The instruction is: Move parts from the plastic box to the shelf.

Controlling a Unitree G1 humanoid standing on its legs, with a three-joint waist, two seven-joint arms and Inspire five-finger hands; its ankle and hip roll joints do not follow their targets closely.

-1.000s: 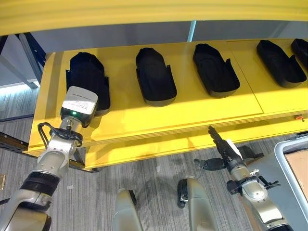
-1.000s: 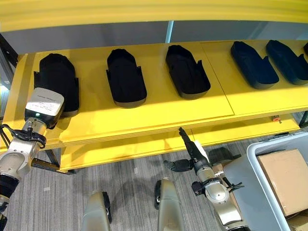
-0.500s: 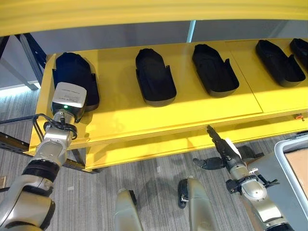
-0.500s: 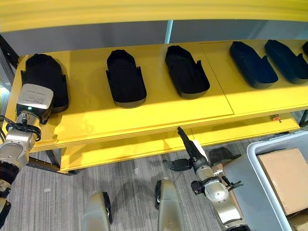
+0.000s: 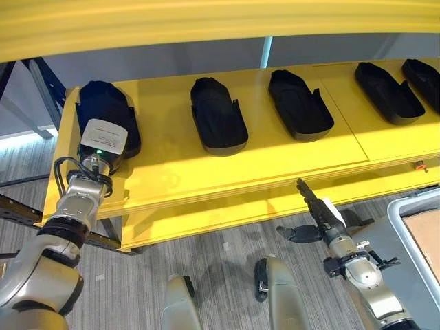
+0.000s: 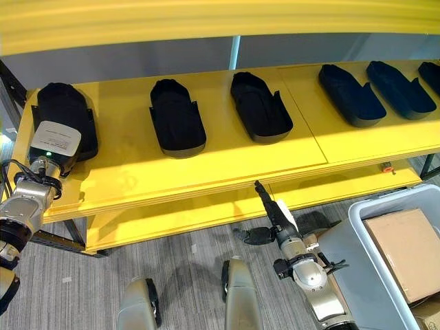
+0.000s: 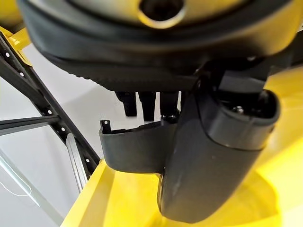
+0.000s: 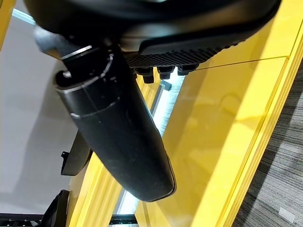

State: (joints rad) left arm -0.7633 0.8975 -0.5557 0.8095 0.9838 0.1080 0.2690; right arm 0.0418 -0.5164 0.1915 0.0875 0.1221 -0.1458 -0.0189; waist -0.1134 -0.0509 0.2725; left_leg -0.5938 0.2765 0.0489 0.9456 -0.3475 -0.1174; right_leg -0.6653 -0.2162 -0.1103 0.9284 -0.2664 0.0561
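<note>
Parts point(image 6: 177, 125) line the shelf point(image 6: 227, 168); left hand point(image 7: 208, 156) apparently letting go of the end part point(image 6: 63, 117), right hand point(image 6: 273, 212) straight-fingered, empty; box contents unclear.

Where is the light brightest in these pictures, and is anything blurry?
In the left eye view, a bright band of light runs along the yellow shelf in front of the black parts. In the left wrist view, the left hand is soft-edged; in the right wrist view, so is the right hand.
</note>
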